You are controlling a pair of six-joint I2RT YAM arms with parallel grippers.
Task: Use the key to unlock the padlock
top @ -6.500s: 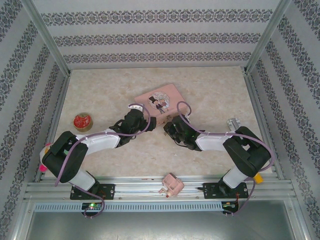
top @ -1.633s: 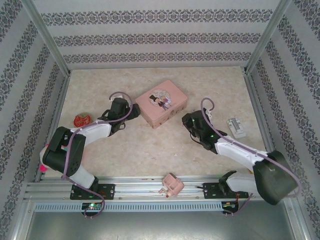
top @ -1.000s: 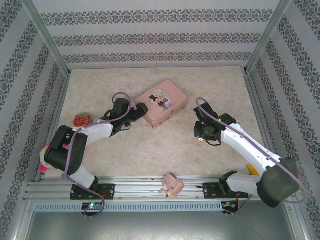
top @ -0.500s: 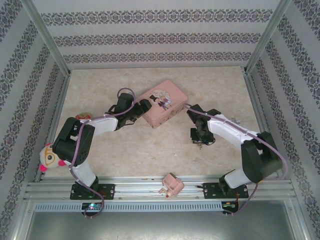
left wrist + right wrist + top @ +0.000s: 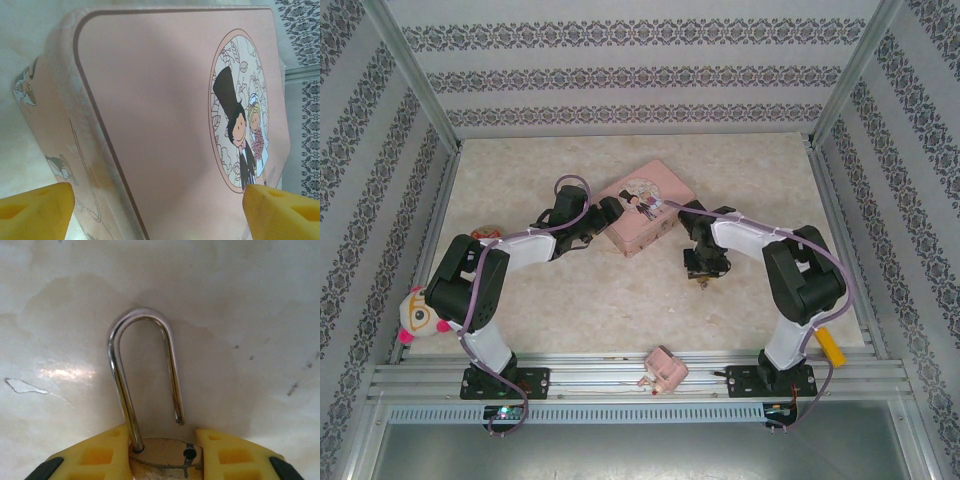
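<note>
The brass padlock (image 5: 162, 454) sits between my right gripper's (image 5: 163, 436) yellow fingers, which are shut on its body. Its silver shackle (image 5: 120, 370) stands sprung, one end free above its hole. From above, the right gripper (image 5: 703, 266) points down at the table just right of the pink tin (image 5: 645, 208), with the padlock (image 5: 703, 279) under it. My left gripper (image 5: 604, 213) is at the tin's left corner. In the left wrist view its fingers stand wide apart, open (image 5: 155, 200), either side of the tin (image 5: 165, 100). The key is out of view.
A small pink object (image 5: 663, 370) lies on the front rail. A plush toy (image 5: 415, 315) sits to the left of the left arm, and a red-topped item (image 5: 485, 237) peeks out beside it. A yellow block (image 5: 830, 345) lies at the right, near the right arm's base.
My right gripper has moved a little to the right, still holding the padlock. The left gripper has stayed at the tin's corner, and the tin has shifted slightly back.
</note>
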